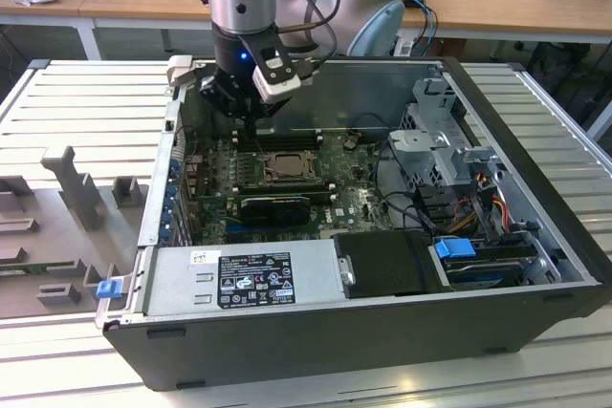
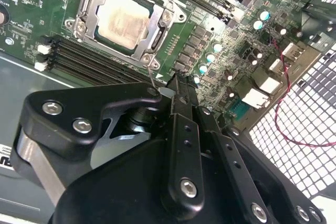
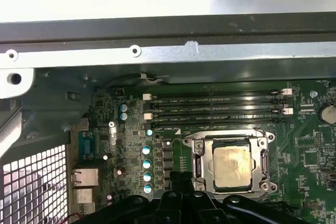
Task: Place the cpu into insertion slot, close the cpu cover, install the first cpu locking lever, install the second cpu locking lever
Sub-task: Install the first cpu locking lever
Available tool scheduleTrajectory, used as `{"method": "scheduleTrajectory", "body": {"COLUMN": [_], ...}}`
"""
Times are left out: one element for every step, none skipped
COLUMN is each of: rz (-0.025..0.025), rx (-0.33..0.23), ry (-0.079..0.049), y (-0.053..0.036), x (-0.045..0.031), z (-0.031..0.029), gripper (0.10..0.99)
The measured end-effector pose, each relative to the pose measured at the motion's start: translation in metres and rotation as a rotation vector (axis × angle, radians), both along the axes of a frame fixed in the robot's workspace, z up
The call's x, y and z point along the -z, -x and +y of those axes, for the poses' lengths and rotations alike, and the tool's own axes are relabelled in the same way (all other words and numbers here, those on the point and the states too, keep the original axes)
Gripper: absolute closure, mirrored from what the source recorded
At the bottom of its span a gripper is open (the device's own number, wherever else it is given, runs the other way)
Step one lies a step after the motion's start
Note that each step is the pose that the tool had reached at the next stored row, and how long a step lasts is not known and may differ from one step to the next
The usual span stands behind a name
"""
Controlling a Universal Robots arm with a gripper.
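Observation:
The cpu (image 2: 123,19) (image 3: 231,166) lies flat in the insertion slot (image 1: 284,167), its pale metal top showing through the window of the cpu cover (image 2: 157,38) (image 3: 202,162). The silvery cover lies down around the chip. A thin wire locking lever (image 2: 151,74) stands up from the socket's corner and ends right beside my fingertips; I cannot tell if it touches them. My gripper (image 2: 176,83) (image 1: 254,119) (image 3: 178,182) hangs just off the socket's edge, over the memory slots, with its black fingers together.
Long black memory slots (image 3: 215,109) run beside the socket. The open computer case's metal wall (image 3: 168,56) rises behind them. A power supply (image 1: 249,279), a drive cage (image 1: 449,155) and a red cable (image 2: 286,111) are in the case. Grey fixtures (image 1: 67,188) stand on the table.

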State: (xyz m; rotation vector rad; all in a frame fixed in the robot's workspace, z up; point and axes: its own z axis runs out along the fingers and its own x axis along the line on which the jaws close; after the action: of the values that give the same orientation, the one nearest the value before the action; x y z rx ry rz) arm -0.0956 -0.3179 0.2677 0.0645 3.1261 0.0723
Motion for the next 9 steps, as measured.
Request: {"method": "scheduleTrajectory", "body": {"rz": [-0.0001,-0.0001,-0.0001,0.0,0.0001,0.0,0.0,-0.0001,0.0], "rx": [0.0,0.0,0.0,0.0,0.0,-0.001,-0.001,-0.002,-0.005], "ry": [0.0,0.0,0.0,0.0,0.0,0.0,0.0,0.0,-0.001], "y": [0.0007,0.0021,0.0028,0.0035,0.0046,0.006,0.0072,0.0084,0.0093], "x": [0.0001,0.0004,0.0007,0.001,0.0016,0.0023,0.003,0.0038,0.0048], "z": [0.0,0.0,0.0,0.0,0.0,0.0,0.0,0.0,0.0], "gripper": [0.98,0.98,0.98,0.98,0.98,0.98,0.98,0.98,0.98]}}
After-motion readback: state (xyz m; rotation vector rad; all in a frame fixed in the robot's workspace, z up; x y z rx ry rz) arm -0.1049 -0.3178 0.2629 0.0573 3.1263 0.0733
